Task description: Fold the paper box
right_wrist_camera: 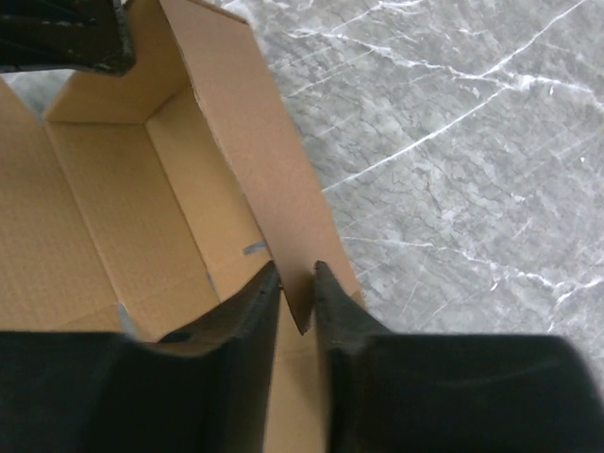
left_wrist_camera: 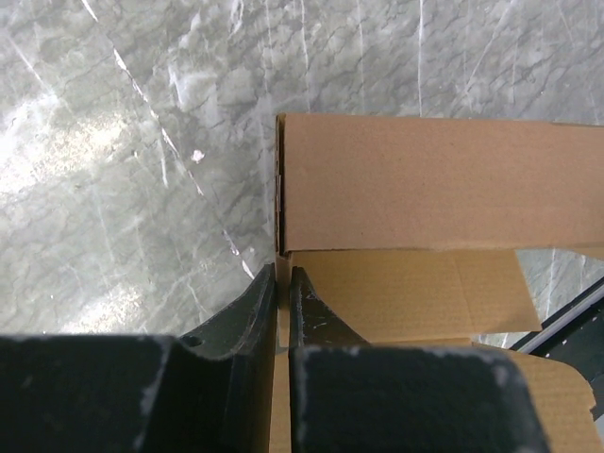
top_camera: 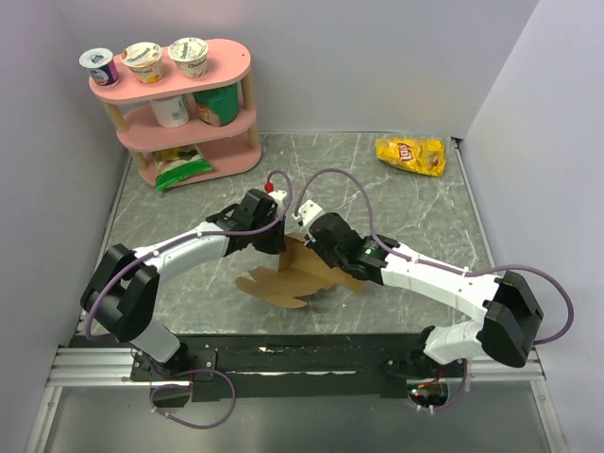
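The paper box (top_camera: 288, 280) is plain brown cardboard, partly erected in the middle of the grey table, with rounded flaps spread flat toward the near edge. My left gripper (top_camera: 279, 226) comes in from the left and is shut on one upright wall of the box (left_wrist_camera: 425, 179), which shows edge-on between its jaws (left_wrist_camera: 283, 274). My right gripper (top_camera: 312, 238) reaches in from the right. Its jaws (right_wrist_camera: 297, 269) stand narrowly open on either side of a raised side flap (right_wrist_camera: 255, 123), whose lower corner sits between them. The box's open inside (right_wrist_camera: 113, 208) lies left of that flap.
A pink three-tier shelf (top_camera: 179, 104) with yogurt cups and packets stands at the back left. A yellow chip bag (top_camera: 411, 154) lies at the back right. Pale walls close in the table on the left, back and right.
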